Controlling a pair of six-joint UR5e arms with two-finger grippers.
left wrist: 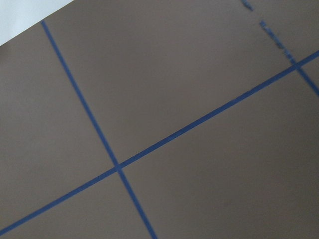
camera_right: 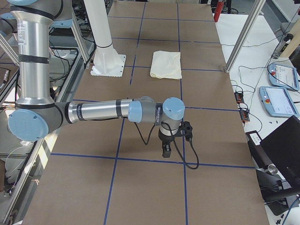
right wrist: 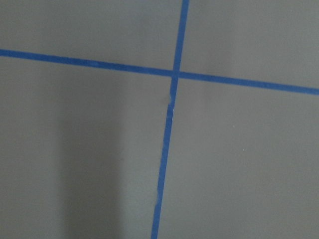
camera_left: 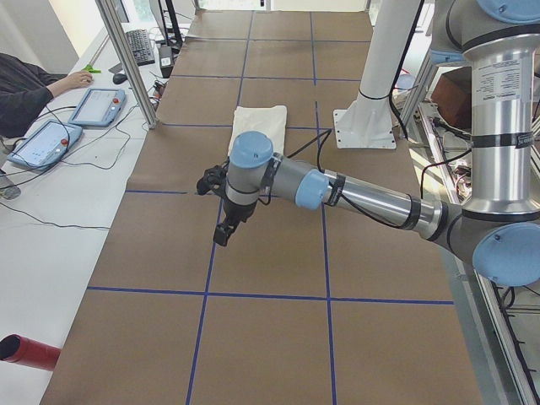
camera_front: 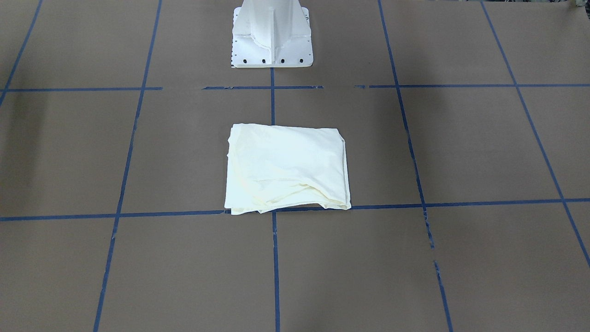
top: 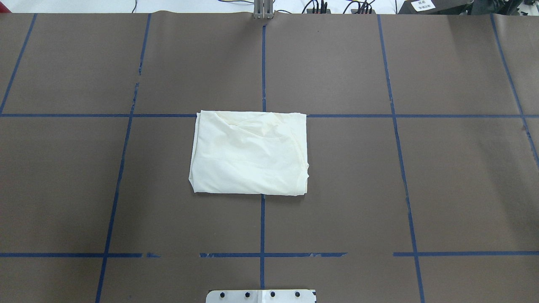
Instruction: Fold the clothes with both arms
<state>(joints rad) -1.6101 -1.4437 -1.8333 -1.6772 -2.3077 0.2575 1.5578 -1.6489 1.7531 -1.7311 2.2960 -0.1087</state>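
Left end effector (camera_left: 220, 238) and right end effector (camera_right: 166, 151) hover far off the shirt (top: 249, 152), open or clenched I can't tell; looks folded, so just park next.

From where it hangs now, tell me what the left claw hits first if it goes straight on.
Probably the brown-papered table, near a blue tape crossing; the left claw points down at it with nothing between. The folded T-shirt lies well aside.

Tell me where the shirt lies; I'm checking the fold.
In the overhead view the folded T-shirt lies mid-table, straddling the central blue tape line, ahead of the pedestal base.
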